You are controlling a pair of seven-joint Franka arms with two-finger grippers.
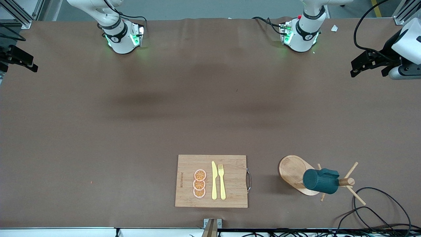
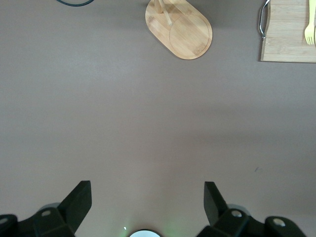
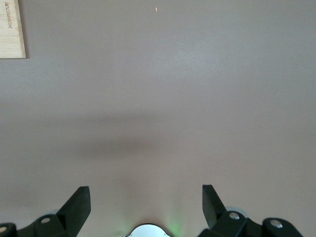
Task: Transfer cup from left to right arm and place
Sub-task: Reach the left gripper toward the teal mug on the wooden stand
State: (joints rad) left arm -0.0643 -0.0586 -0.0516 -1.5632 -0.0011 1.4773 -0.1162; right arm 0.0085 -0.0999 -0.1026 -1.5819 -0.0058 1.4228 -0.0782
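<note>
The cup [image 1: 320, 181], dark teal with a small side handle, hangs sideways on a peg of a wooden mug tree [image 1: 292, 169] near the front edge, toward the left arm's end of the table. Its inside is hidden. It is out of the wrist views; the left wrist view shows the tree's oval base [image 2: 178, 27] with part of its post and a peg, and a corner of the cutting board. My left gripper [image 1: 357, 67] [image 2: 148, 190] is open and empty, high above the table near its own base. My right gripper [image 1: 31, 64] [image 3: 145, 193] is open and empty, high at the right arm's end.
A wooden cutting board [image 1: 233, 164] lies near the front edge beside the mug tree, with three orange slices [image 1: 199, 183], a yellow knife [image 1: 214, 181] and a yellow fork [image 1: 222, 181] on it. Black cables [image 1: 378, 210] loop by the mug tree at the front corner.
</note>
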